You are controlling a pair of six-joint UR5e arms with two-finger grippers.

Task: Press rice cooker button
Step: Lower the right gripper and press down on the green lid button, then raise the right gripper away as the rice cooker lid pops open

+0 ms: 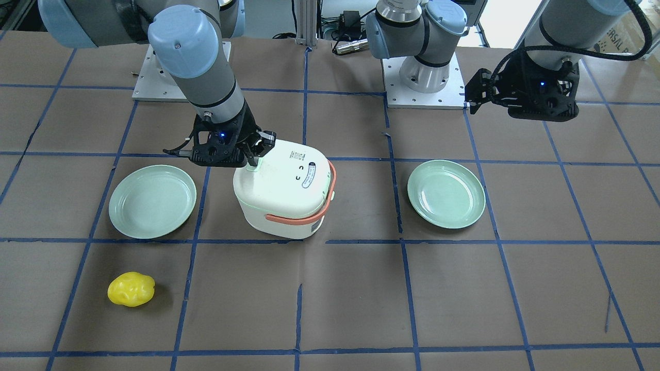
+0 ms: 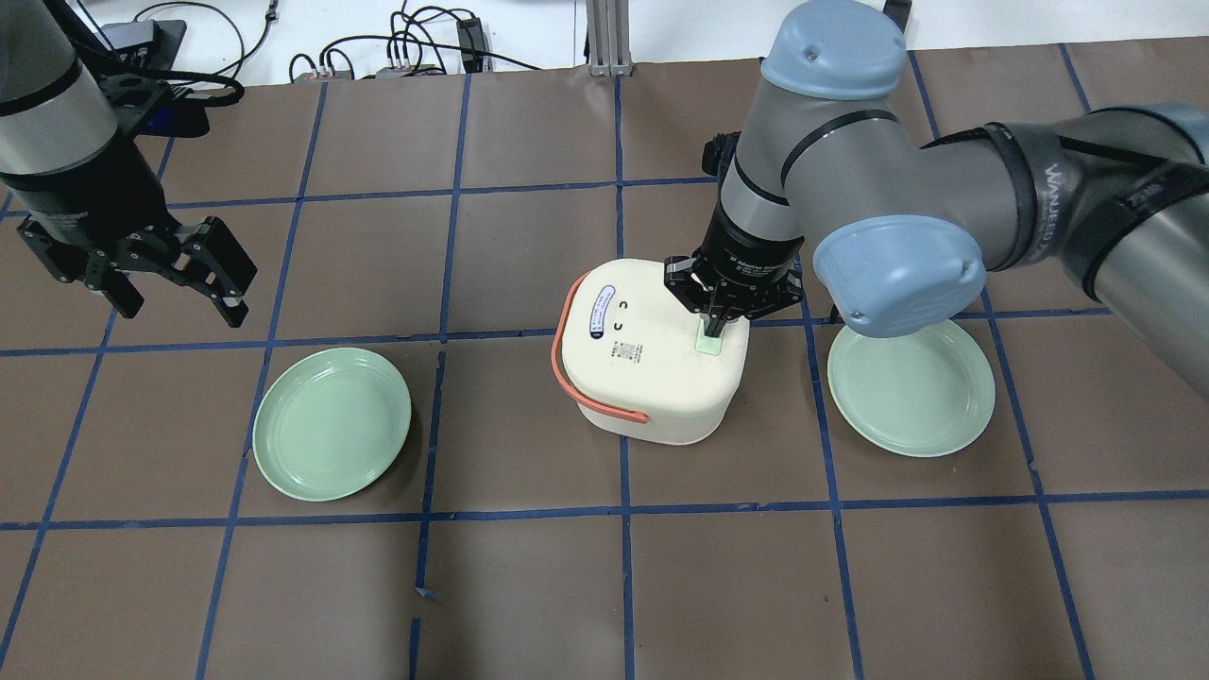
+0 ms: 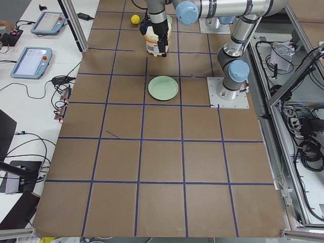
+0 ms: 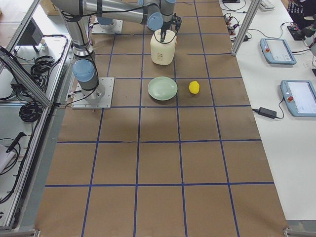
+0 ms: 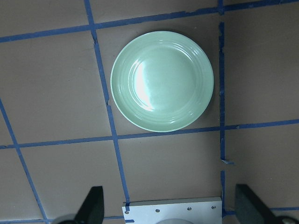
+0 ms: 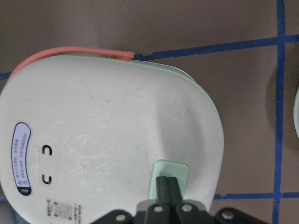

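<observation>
Near the left edge of the bench the left claw hangs released, fingers wide apart, above and behind a green plate. In the middle of the bench stands the white rice cooker with its orange handle; the right claw is clenched, its fingertips together and touching the pale green button on the lid. Toward the right edge lies a second green plate, and a yellow fruit lies nearer the far edge.
</observation>
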